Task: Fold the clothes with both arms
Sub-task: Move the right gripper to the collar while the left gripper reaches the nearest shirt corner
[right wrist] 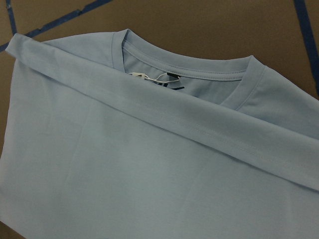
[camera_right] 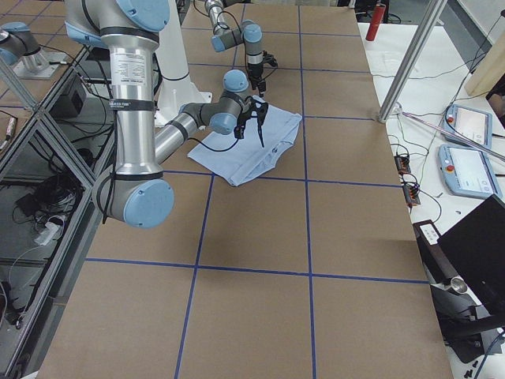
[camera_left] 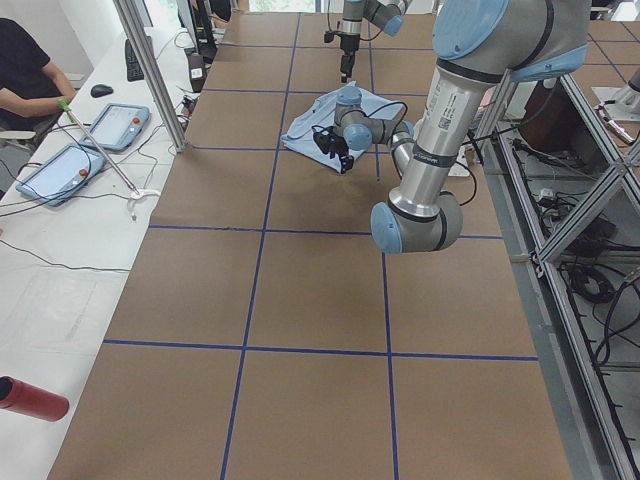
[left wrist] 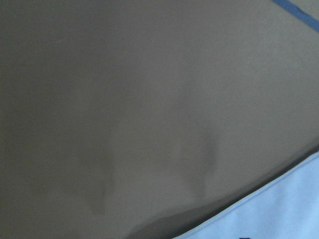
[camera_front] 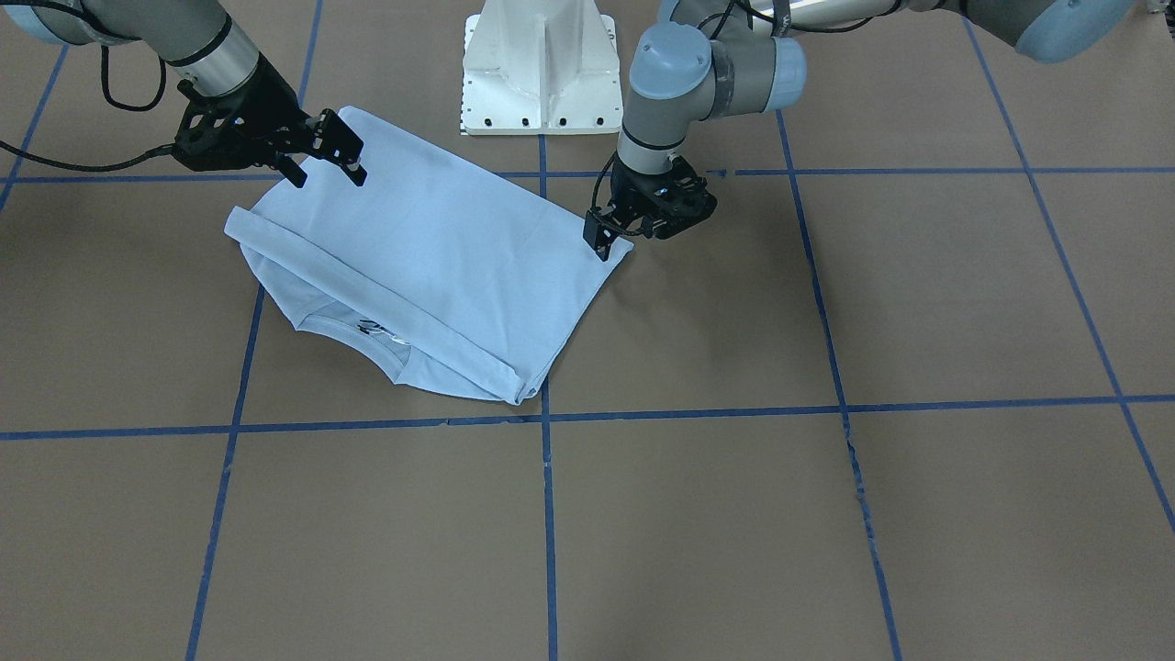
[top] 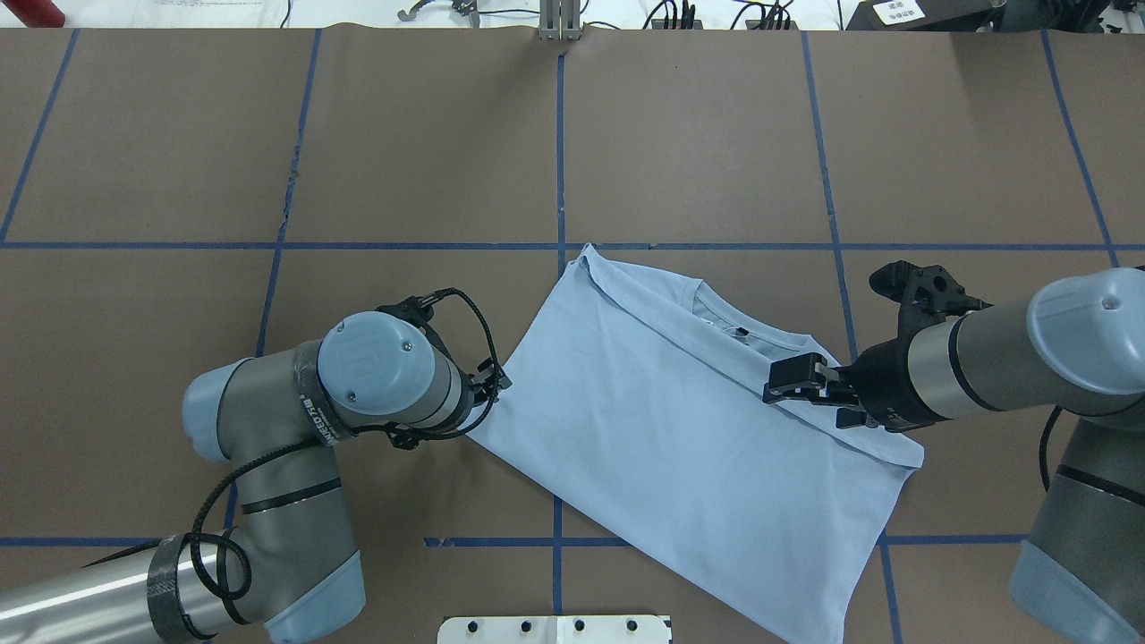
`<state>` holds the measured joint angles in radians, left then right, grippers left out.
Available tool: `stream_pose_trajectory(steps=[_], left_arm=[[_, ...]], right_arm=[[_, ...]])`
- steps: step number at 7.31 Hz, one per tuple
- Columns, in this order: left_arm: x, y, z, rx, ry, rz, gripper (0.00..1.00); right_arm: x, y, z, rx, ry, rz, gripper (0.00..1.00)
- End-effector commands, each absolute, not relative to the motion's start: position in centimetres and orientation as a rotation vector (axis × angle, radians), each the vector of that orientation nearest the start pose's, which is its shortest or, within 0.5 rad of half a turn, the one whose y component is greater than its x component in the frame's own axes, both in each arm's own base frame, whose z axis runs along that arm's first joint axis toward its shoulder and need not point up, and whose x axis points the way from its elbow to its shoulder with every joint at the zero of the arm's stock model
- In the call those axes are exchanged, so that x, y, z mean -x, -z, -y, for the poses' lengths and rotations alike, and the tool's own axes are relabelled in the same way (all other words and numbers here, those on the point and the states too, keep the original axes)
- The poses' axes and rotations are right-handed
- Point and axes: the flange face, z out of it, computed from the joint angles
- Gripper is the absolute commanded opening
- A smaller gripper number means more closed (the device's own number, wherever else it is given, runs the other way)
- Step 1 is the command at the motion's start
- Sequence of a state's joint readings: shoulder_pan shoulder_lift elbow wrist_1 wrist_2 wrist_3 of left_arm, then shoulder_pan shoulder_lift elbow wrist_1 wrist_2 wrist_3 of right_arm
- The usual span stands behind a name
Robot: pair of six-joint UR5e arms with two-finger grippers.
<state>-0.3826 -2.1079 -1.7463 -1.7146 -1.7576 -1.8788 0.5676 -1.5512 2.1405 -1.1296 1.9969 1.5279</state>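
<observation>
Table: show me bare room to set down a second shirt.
Bare: the table beyond the shirt, full width to the far edge. Crowded: the strip by the base, with shirt, left gripper and right gripper.

Bright, even light, soft shadows; left wrist view blurred

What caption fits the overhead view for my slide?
Folded light blue T-shirt on a blue-taped table, left gripper at its edge, right gripper above it.

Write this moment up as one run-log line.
T-shirt: folded over, lying flat | left pincer: at shirt corner, grip unclear | right pincer: open, over opposite edge
</observation>
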Motion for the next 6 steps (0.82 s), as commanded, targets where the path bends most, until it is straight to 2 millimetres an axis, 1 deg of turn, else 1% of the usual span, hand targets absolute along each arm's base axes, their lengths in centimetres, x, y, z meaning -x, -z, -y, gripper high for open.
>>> stream_pose_trajectory(steps=[1, 2, 3, 4, 6], left_arm=[[-57.1, -26.9, 34.9, 0.143, 0.573, -0.848, 0.84], [-57.0, -26.9, 34.8, 0.144, 0.575, -0.848, 0.82], [-57.0, -26.9, 34.7, 0.144, 0.573, -0.849, 0.75], [-57.0, -26.9, 34.7, 0.144, 0.573, -0.849, 0.71], [-57.8, -26.9, 33.6, 0.151, 0.554, -0.847, 0.57]], right_arm=[[34.1, -33.1, 32.7, 0.064, -0.254, 1.085, 1.0], [34.0, -33.1, 32.8, 0.065, -0.254, 1.085, 1.0], [34.0, -33.1, 32.8, 0.065, -0.254, 1.085, 1.0], [34.0, -33.1, 32.8, 0.063, -0.254, 1.086, 1.0], [34.0, -33.1, 32.8, 0.064, -0.255, 1.084, 1.0]])
